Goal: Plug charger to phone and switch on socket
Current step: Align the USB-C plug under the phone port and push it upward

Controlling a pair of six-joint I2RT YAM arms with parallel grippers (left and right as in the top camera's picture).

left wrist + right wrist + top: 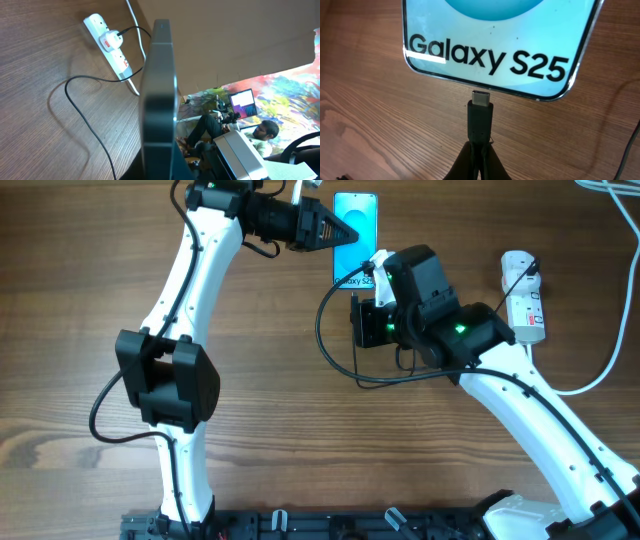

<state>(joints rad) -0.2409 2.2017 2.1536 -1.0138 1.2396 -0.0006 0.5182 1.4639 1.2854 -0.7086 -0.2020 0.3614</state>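
Observation:
The phone [356, 215], teal screen with a white "Galaxy S25" strip, is held at the table's back by my left gripper [338, 235], which is shut on its side. It shows edge-on in the left wrist view [159, 100]. My right gripper [480, 146] is shut on the charger's connector [480, 112]. The connector's metal tip sits right at the phone's bottom edge [490, 55], still visible. The thin black cable [330, 355] loops back to a white plug [111, 39] in the socket [527, 300]. The socket also shows in the left wrist view [121, 64].
The socket's thick white cord [610, 370] curves along the right edge of the table. The black cable hangs slack above the wood [85, 120]. A black rail [300, 525] runs along the front edge. A seated person and a laptop show beyond the table.

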